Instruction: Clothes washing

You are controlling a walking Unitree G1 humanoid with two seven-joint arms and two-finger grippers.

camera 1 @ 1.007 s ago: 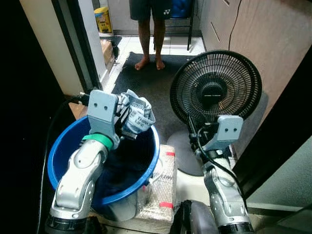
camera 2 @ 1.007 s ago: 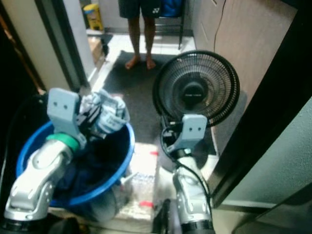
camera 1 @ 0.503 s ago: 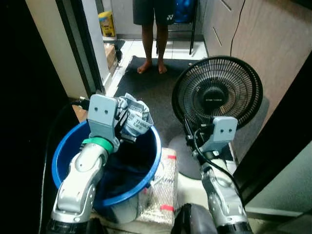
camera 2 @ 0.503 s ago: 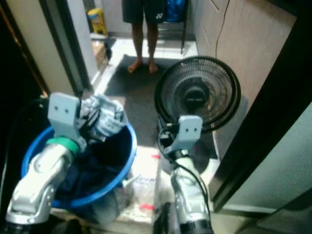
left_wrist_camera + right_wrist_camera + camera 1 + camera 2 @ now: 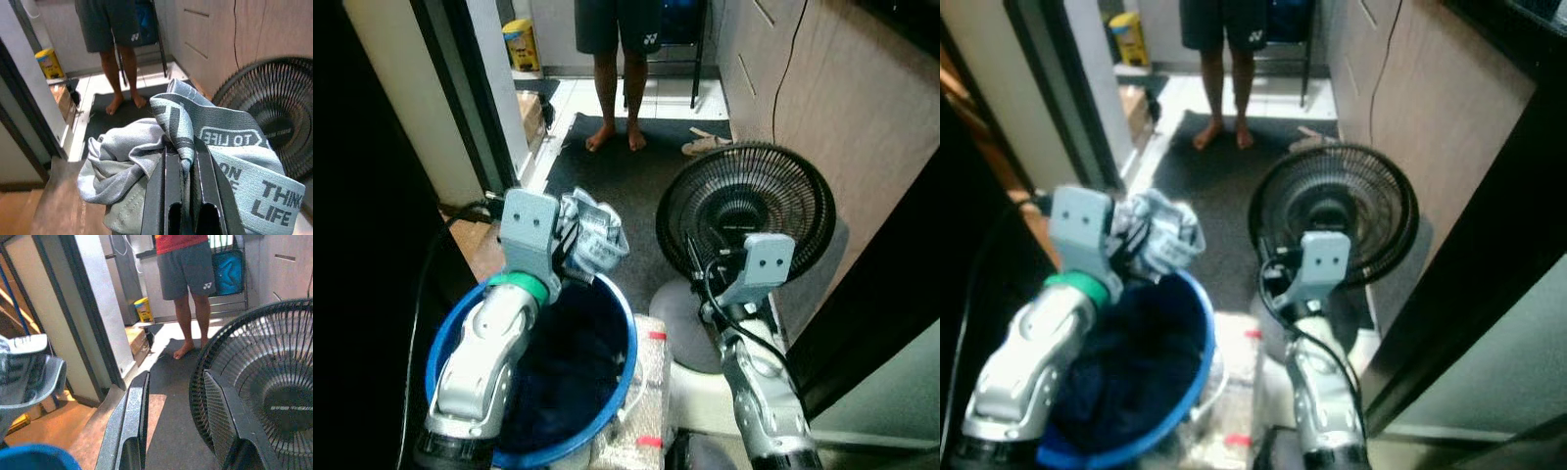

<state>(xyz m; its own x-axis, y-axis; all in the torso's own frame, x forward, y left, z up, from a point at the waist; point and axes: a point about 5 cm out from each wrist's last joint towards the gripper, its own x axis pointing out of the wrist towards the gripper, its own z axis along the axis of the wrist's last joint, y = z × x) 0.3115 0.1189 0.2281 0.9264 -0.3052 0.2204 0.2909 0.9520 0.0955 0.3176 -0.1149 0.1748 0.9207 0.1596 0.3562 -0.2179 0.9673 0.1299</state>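
Observation:
My left gripper (image 5: 181,147) is shut on a grey cloth (image 5: 595,235) with printed letters, held up above the far rim of a blue bucket (image 5: 612,392). The left wrist view has the cloth (image 5: 215,147) bunched around both black fingers. Dark blue clothing (image 5: 558,372) lies inside the bucket. My right gripper (image 5: 176,396) is open with nothing between its fingers, raised in front of a black fan (image 5: 746,211).
A person (image 5: 617,59) stands barefoot at the far end of a dark mat (image 5: 607,166). The fan (image 5: 1332,211) stands on the floor to the right of the bucket. A door frame (image 5: 460,98) runs along the left. A yellow container (image 5: 520,44) sits far back.
The camera has shifted, and the bucket now sits lower in the picture. My left gripper still holds the grey cloth above the rim. The right gripper stays open.

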